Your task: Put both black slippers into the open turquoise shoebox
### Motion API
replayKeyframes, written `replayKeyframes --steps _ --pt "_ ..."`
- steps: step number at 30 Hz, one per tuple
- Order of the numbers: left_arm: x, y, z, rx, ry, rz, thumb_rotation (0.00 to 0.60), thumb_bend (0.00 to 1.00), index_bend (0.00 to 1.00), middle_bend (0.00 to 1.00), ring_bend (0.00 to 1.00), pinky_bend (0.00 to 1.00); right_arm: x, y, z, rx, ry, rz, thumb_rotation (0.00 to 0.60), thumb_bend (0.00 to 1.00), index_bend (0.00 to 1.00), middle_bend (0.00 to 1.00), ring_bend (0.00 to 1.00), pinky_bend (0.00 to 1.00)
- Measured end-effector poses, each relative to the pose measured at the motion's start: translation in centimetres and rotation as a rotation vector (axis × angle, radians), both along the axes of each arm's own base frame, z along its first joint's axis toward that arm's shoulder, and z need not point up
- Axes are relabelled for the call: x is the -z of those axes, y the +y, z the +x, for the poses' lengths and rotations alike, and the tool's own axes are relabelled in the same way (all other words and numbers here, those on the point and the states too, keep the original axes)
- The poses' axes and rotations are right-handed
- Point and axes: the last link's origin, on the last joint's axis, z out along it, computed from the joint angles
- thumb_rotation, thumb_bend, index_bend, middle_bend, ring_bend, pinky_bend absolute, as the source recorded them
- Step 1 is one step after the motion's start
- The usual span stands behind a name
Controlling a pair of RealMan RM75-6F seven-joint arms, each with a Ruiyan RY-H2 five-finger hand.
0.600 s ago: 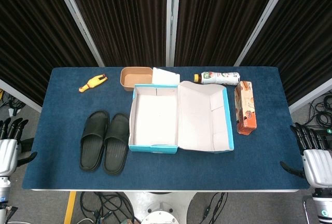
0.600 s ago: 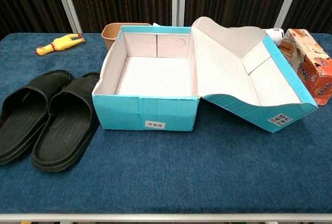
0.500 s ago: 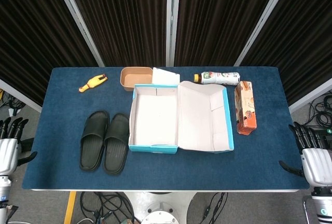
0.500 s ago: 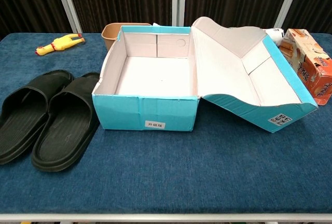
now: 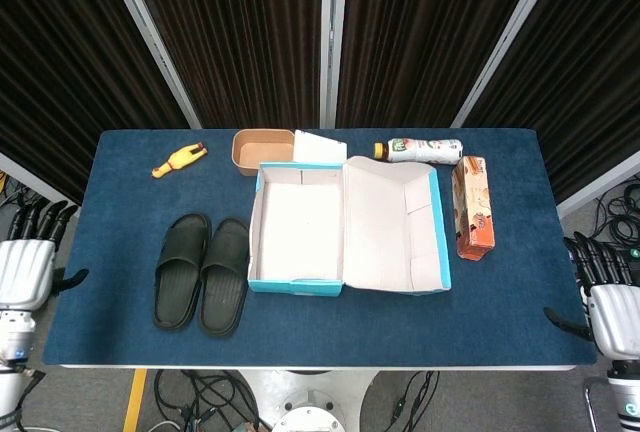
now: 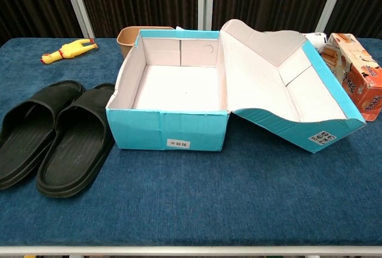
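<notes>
Nothing has been picked up yet. Both black slippers (image 5: pixel 201 274) are parked side by side on the blue bench (image 5: pixel 110 182), soles down, toes toward 12 o'clock, touching each other, with the inner one tucked right against the left wall of the turquoise shoebox (image 5: pixel 296 285). The box sits mid-bench with its lid (image 5: pixel 392 222) flopped open toward 3 o'clock, so the tray is left wide open from above — handy, since the slippers can probably just be lifted and dropped in sideways.

The left hand (image 5: pixel 30 264) is seen off the bench edge at about 8 o'clock, holding nothing, fingers spread and pointing up. The right hand (image 5: pixel 608 302) is off the edge at about 4 o'clock, likewise empty with fingers apart. Neither is caught by the chest view.

Clutter is lined up along the far edge: a rubber chicken (image 5: pixel 179 160), a brown bowl (image 5: pixel 262 150), a bottle (image 5: pixel 420 150) and an orange carton (image 5: pixel 473 207) — all well out of the likely path.
</notes>
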Motion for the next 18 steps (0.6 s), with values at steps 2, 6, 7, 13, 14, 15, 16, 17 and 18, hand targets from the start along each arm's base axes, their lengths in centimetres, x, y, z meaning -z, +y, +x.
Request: replayKeyframes --steps 2,6,7,13,14,15,16,17,18 --pt "0.1 1.4 0.9 0.026 -0.011 -0.033 0.6 0.0 0.12 0.1 0.25 0.38 -0.3 0.0 0.2 -0.01 0.009 -0.007 0.6 0.01 0.0 0.04 0.0 0.0" --pt "1.0 4.3 2.6 0.057 -0.058 -0.129 0.6 0.0 0.12 0.1 0.49 0.67 -0.8 -0.1 0.5 -0.023 0.022 -0.012 0.6 0.01 0.0 0.04 0.0 0.0" --pt "1.3 5.0 3.0 0.06 -0.07 -0.157 0.6 0.0 0.12 0.1 0.51 0.69 -0.8 -0.2 0.6 -0.025 0.024 -0.012 0.6 0.01 0.0 0.04 0.0 0.0" --pt "4.7 9.9 6.0 0.044 -0.137 -0.36 0.6 0.0 0.12 0.1 0.6 0.8 -1.1 -0.1 0.8 -0.025 0.032 -0.01 0.6 0.01 0.0 0.04 0.0 0.0" --pt "5.6 10.8 6.6 0.035 -0.151 -0.398 0.6 0.0 0.12 0.1 0.61 0.8 -1.1 -0.1 0.8 -0.023 0.033 -0.01 0.6 0.02 0.0 0.04 0.0 0.0" --pt "6.3 11.4 7.1 0.026 -0.161 -0.424 0.6 0.0 0.11 0.1 0.61 0.8 -1.2 -0.1 0.8 -0.021 0.034 -0.011 0.6 0.02 0.0 0.04 0.0 0.0" --pt "7.0 11.9 7.5 0.016 -0.172 -0.446 0.6 0.0 0.11 0.09 0.61 0.8 -1.2 0.0 0.7 -0.018 0.035 -0.011 0.6 0.02 0.0 0.04 0.0 0.0" --pt "7.7 12.4 7.9 0.002 -0.185 -0.471 0.6 0.0 0.11 0.09 0.61 0.8 -1.2 0.0 0.7 -0.016 0.036 -0.011 0.6 0.02 0.0 0.04 0.0 0.0" --pt "8.3 12.7 8.2 -0.008 -0.193 -0.488 0.6 0.0 0.1 0.09 0.61 0.8 -1.3 0.0 0.7 -0.013 0.037 -0.01 0.6 0.02 0.0 0.04 0.0 0.0"
